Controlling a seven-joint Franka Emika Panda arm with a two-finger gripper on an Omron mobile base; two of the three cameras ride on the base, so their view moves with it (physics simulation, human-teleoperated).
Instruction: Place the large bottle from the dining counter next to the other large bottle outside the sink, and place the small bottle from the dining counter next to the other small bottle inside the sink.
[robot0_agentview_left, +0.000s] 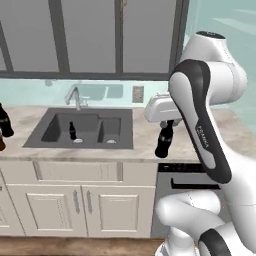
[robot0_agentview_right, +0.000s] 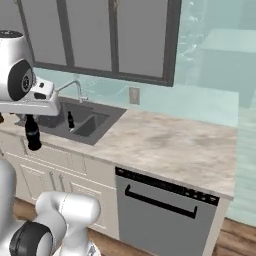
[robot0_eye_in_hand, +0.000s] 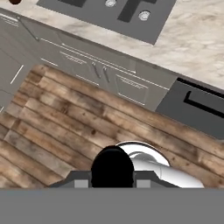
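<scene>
- The jaws are pinched on the neck of the small bottle (robot0_agentview_left: 164, 141), which hangs upright from the gripper (robot0_agentview_left: 166, 125) in front of the counter edge, to the right of the sink (robot0_agentview_left: 45, 137) and well above the floor.
- From the hand view that same bottle shows as a round black top (robot0_eye_in_hand: 112, 166) between the finger tips, with the wooden floor (robot0_eye_in_hand: 65, 118) beneath it, so it is not over the basin yet.
- The other small bottle (robot0_agentview_left: 73, 131) stands upright inside the left basin, near a round drain; from the right side it shows beside the faucet (robot0_agentview_right: 75, 90).
- At the far left, on the countertop (robot0_agentview_left: 145, 135) outside the sink, a dark bottle (robot0_agentview_left: 4, 121) stands partly cut off by the picture's edge, with something brown just below it. I cannot tell from here whether both large bottles are there.
- My reading: the small bottle is fetched and carried almost to the spot. What remains is to swing it left over the sink, lower it beside its twin and let go.
</scene>
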